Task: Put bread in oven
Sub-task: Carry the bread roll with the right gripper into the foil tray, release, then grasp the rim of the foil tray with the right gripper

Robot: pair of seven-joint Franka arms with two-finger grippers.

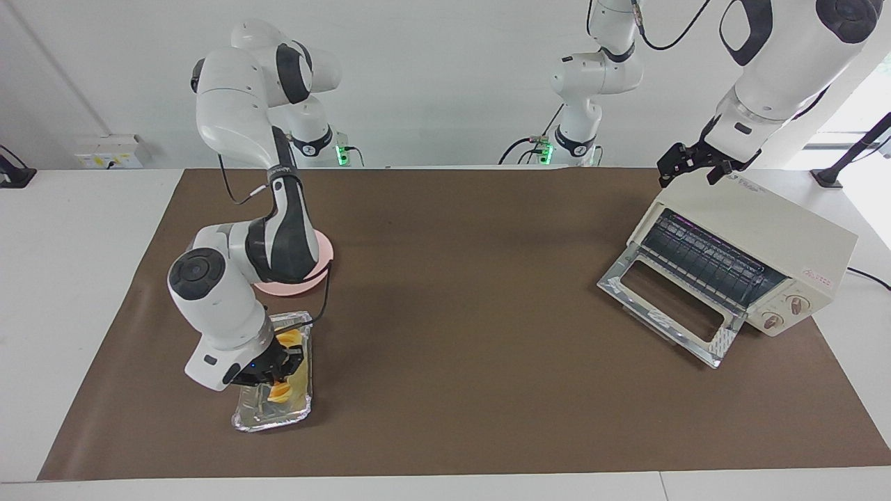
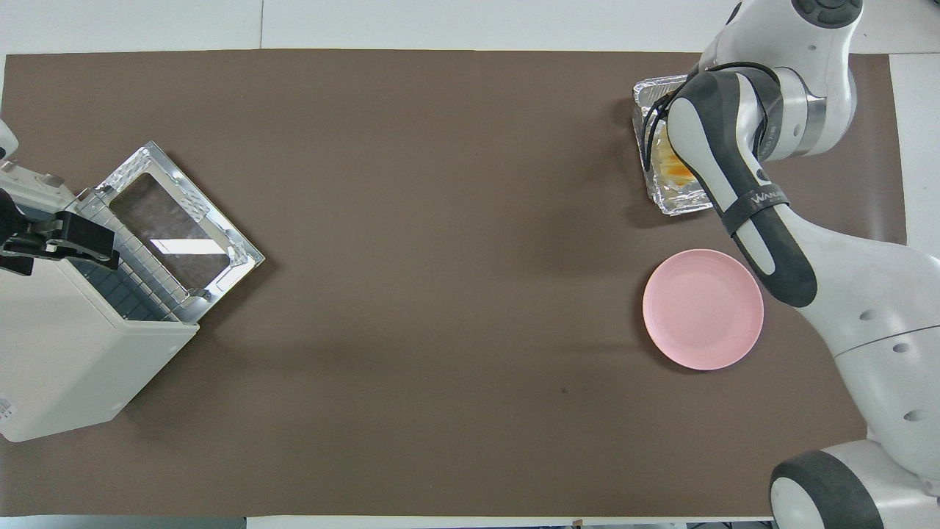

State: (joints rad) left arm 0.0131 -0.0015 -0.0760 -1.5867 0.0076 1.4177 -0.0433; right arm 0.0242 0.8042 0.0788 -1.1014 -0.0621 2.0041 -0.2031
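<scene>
Brown mat: bread lies in foil tray, right end effector astride it.

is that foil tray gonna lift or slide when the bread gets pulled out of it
Likely yes: the foil tray looks thin and crinkled, so probably light and easily dented. The right gripper is down in it at the bread, so a snag could drag it across the brown mat.
</scene>
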